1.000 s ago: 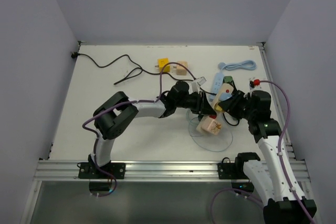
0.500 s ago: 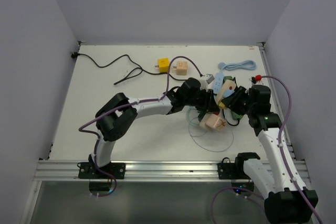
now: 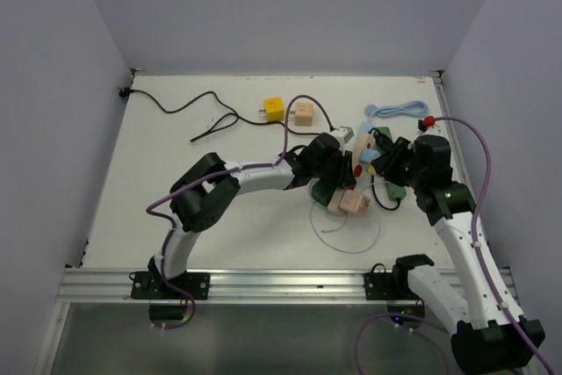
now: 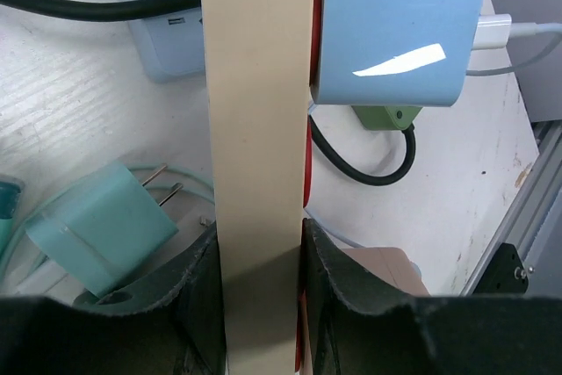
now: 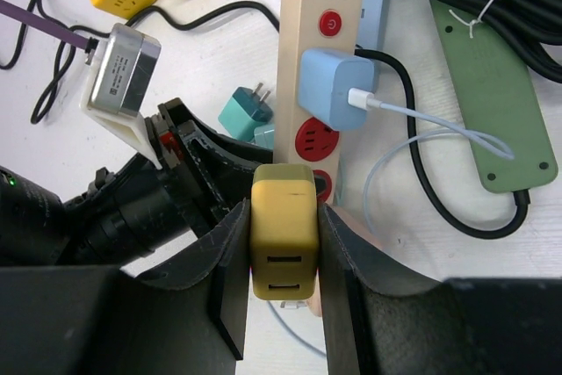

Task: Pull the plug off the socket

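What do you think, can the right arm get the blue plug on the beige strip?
Probably not yet: the right claw is shut on the yellow plug. The blue plug sits just beyond, uncovered, if it lets go.

On the white bench (image 3: 176,173), a yellow cube (image 3: 274,108) and a beige cube (image 3: 303,112) lie beyond the left tool (image 4: 261,261). The dark green socket (image 5: 492,85) lies ahead and right of the right tool (image 5: 283,234).

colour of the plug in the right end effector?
Mustard yellow; the plug shows best in the right wrist view.
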Motion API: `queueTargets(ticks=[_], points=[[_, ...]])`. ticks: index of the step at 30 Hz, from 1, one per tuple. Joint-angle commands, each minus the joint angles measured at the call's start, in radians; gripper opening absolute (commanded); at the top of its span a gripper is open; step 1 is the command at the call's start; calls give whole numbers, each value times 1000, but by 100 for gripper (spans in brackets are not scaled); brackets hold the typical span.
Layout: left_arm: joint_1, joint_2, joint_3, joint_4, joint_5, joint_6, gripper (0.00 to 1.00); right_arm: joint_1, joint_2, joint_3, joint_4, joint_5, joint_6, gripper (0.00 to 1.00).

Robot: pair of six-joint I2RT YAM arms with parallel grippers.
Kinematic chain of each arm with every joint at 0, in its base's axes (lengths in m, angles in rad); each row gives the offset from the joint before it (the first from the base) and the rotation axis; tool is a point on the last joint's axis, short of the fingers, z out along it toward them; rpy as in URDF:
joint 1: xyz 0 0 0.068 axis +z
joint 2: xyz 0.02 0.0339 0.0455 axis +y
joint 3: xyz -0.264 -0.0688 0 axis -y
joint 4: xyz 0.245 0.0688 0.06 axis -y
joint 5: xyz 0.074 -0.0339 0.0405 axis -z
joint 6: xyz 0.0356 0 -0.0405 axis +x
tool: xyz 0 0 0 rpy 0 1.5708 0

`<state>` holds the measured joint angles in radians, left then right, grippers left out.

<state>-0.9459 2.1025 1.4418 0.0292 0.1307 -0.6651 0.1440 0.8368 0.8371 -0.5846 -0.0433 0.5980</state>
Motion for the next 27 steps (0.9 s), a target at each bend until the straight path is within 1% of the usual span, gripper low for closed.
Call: queueTargets(ticks=[1,5,8,10,14,15,18,19,23,27], points=[[27,-19,-37,89,52,-19,0,-3,-19,20,-47,39,-24,0],[30,-41,-60,161,113,-31,0,-23,-34,11,-52,62,-26,0],[30,-50,-58,189,148,-34,0,-55,-31,28,-57,46,-35,0],[33,-59,-43,186,167,-34,0,-61,-33,33,-64,46,-49,0],[48,-87,-24,173,205,-36,0,-61,-51,-12,-69,46,-64,0],[56,-105,-24,170,210,-34,0,-61,-45,-22,-67,25,-64,0],[70,-128,-3,140,227,-24,0,-63,-33,-99,0,-7,-50,0],[71,-134,0,137,231,-22,0,-61,-28,-139,50,-19,-47,0],[71,-148,14,133,241,-22,0,-63,7,-193,147,-33,-44,0],[70,-145,29,143,280,-31,0,-61,41,-220,236,-72,-41,0]])
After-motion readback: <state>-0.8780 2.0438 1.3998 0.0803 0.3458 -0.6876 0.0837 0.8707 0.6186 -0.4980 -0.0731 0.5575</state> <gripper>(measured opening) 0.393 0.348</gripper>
